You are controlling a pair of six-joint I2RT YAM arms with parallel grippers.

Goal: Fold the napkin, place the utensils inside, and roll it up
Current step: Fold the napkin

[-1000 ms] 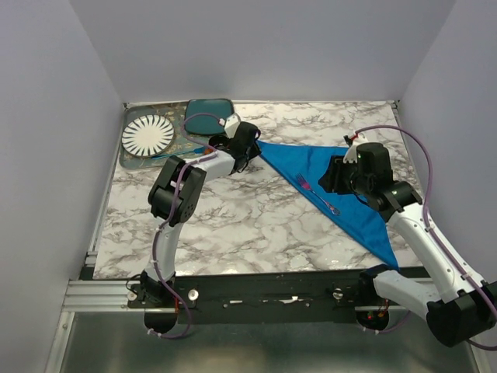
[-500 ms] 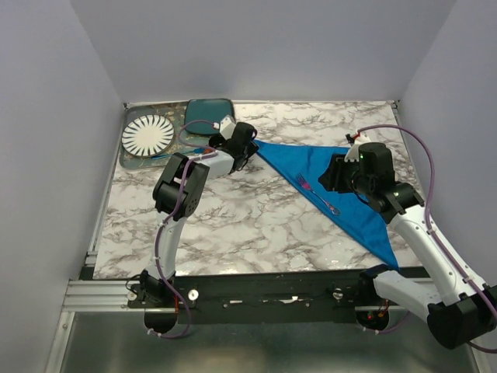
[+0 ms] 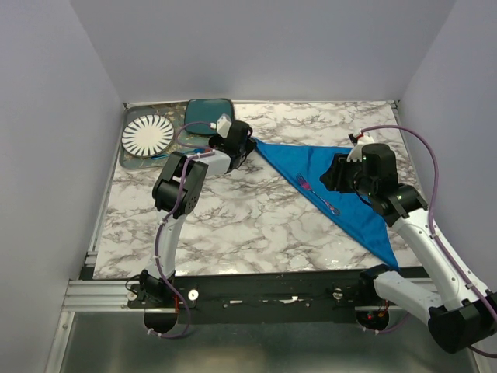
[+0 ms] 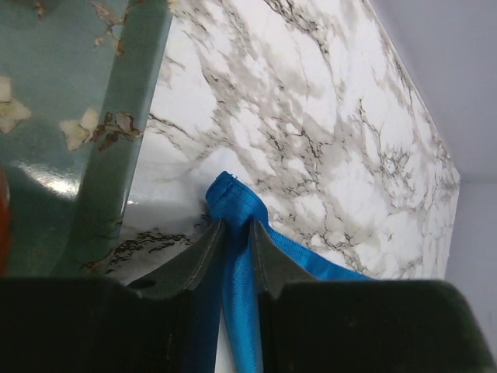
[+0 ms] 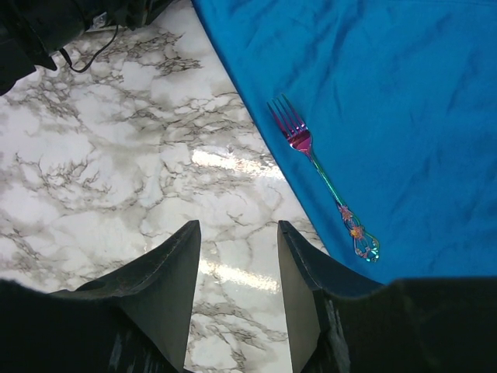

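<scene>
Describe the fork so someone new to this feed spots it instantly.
Look at the right half of the marble table, where the bright blue napkin lies in a triangle. The fork rests on it near its left edge: the only slim metal piece there, with purple tines.

The left gripper (image 4: 235,228) has closed in on the far-left corner of the napkin (image 4: 230,196), and its arm has edged slightly toward the far side.

Blue napkin (image 3: 299,163) folded triangle; fork (image 3: 317,195) lying on it.
</scene>
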